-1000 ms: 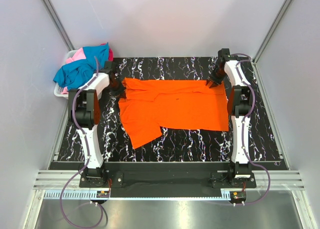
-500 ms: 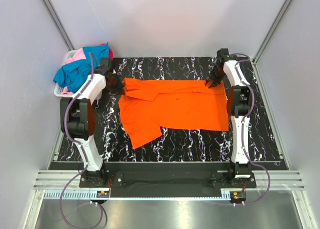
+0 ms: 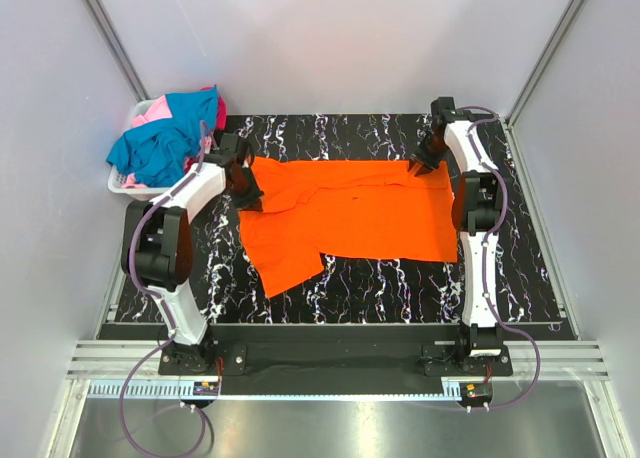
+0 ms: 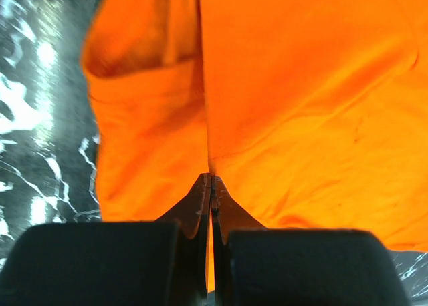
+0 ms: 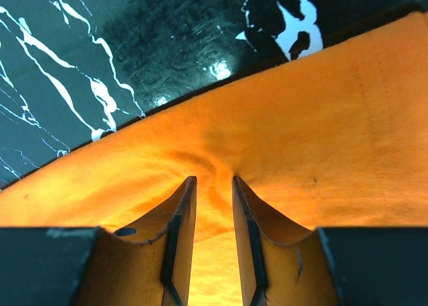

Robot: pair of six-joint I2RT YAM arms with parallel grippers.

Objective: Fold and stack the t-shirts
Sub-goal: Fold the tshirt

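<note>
Right gripper (image 5: 214, 180) at lower centre, two dark fingers (image 5: 179, 226) set narrowly apart. Orange t-shirt (image 5: 321, 132) fills the lower and right of the frame. Cloth lies under and between the tips, creases fanning outward, but it is not pinched. Shirt's edge runs diagonally, lower left to upper right. Above it is the desk (image 5: 134, 45), glossy black with white veining.

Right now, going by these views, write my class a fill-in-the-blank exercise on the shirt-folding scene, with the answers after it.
The t-shirt spread on the table is ___. The other shirts lie heaped in a white ___. The hand near the spread shirt's corner farthest from that heap is the robot's ___ one.
Missing words: orange; basket; right.
</note>
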